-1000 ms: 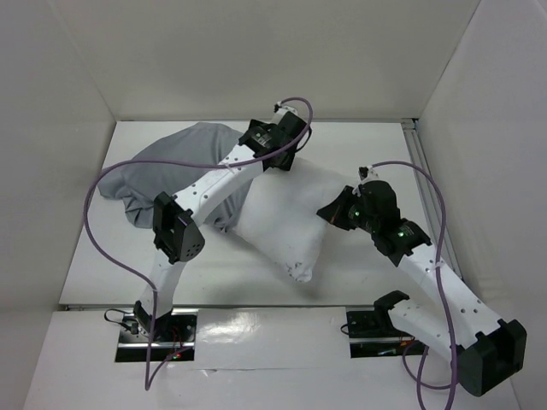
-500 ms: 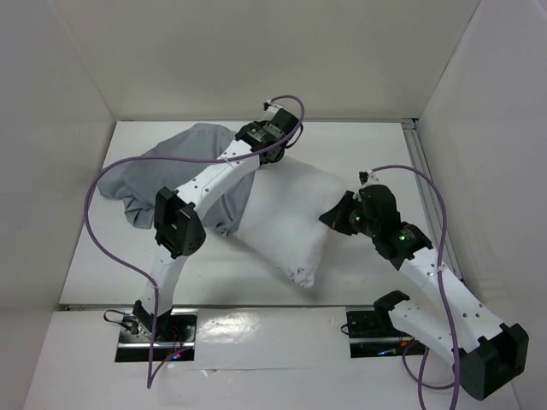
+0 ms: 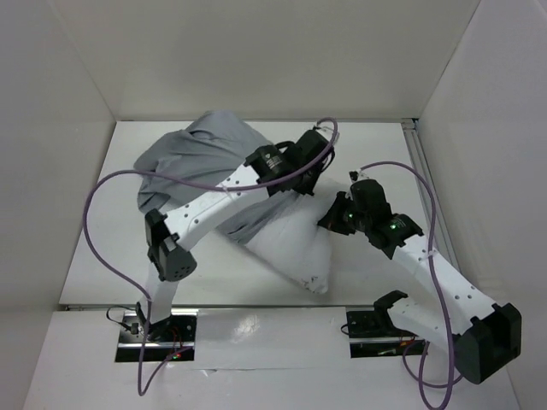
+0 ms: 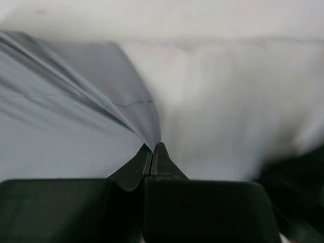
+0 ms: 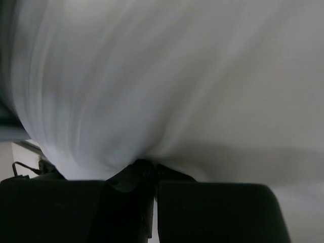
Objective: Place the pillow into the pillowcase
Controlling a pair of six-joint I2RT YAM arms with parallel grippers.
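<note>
Overhead view first: we see the pillowcase (image 3: 201,154) bunched in the upper left-centre of the frame on the white counter (image 3: 102,265). The pillow (image 3: 295,248) lies just to its lower right, at the centre of the frame, touching the grey cloth along its upper left side. The left arm (image 3: 214,192) crosses over the pillowcase with its wrist at the frame's centre, and the right arm (image 3: 427,265) comes up from the lower right to the pillow's right edge. From the left wrist, we find the left gripper (image 4: 153,149) closed, its tips pinching a fold at the pillowcase's edge. Grey cloth fills the left half of that frame and the white pillow the right half, both slightly blurred. From the right wrist, we find the right gripper (image 5: 149,164) closed on a pinch of the pillow's fabric, which fills almost the whole frame.
</note>
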